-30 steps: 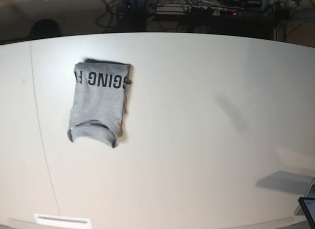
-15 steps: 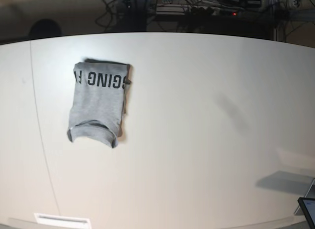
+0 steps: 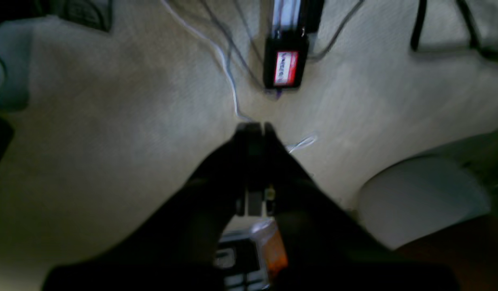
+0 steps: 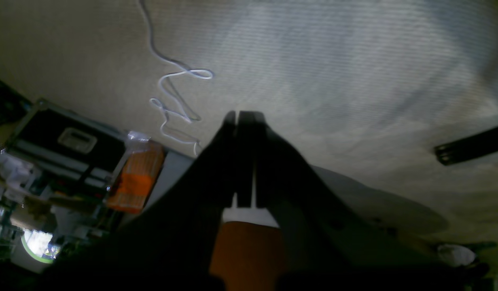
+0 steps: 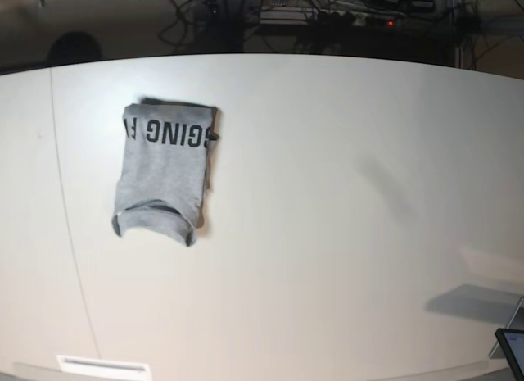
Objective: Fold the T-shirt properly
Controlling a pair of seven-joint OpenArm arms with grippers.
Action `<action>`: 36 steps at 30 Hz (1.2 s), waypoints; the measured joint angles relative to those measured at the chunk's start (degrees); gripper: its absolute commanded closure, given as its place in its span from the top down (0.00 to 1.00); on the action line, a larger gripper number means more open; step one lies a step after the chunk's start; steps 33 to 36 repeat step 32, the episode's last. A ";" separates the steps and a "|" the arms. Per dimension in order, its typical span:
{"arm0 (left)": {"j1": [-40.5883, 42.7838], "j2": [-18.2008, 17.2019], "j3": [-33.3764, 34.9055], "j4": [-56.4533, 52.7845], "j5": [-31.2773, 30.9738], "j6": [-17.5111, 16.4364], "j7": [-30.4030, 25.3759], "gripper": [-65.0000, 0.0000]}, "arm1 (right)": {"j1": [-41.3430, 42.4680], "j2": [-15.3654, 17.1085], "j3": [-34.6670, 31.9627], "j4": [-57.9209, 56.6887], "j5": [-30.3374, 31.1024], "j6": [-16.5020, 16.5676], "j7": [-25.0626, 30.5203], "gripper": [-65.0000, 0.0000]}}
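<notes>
Both arms are off the desk (image 5: 327,233), wrist views looking at carpet and cables, not cloth. My left gripper (image 3: 255,128) has its jaws pressed together with nothing between them; right gripper (image 4: 244,116) same, jaws together and empty.

Out on the desk, the T-shirt (image 5: 162,172) lies on the side of the base view where my left arm works, well away from the near edge. It's a compact folded packet, lettering side up. Long axis runs near-to-far; collar opening at the near end, text band across the far end.

My read: fold looks done. Next move, if any, is squaring the slightly skewed edges. Otherwise stay parked.
</notes>
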 measured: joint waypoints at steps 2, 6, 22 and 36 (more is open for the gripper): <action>-2.73 -0.28 -0.02 -0.46 -1.25 -0.22 -0.13 0.00 | 1.79 0.02 0.74 -0.92 0.07 0.02 0.11 0.00; -8.22 -0.02 -0.04 -1.86 -1.81 -0.85 -0.68 0.00 | 5.64 -0.31 10.27 -1.77 0.20 0.07 0.22 0.00; -11.91 -2.16 0.66 -6.71 -1.25 -0.46 -7.41 0.00 | 7.23 -0.13 13.57 -1.86 -0.04 0.22 6.03 0.00; -13.25 -0.85 0.70 -6.49 -1.25 -0.85 -7.65 0.00 | 6.08 -0.13 13.57 -1.86 -0.02 0.22 6.05 0.00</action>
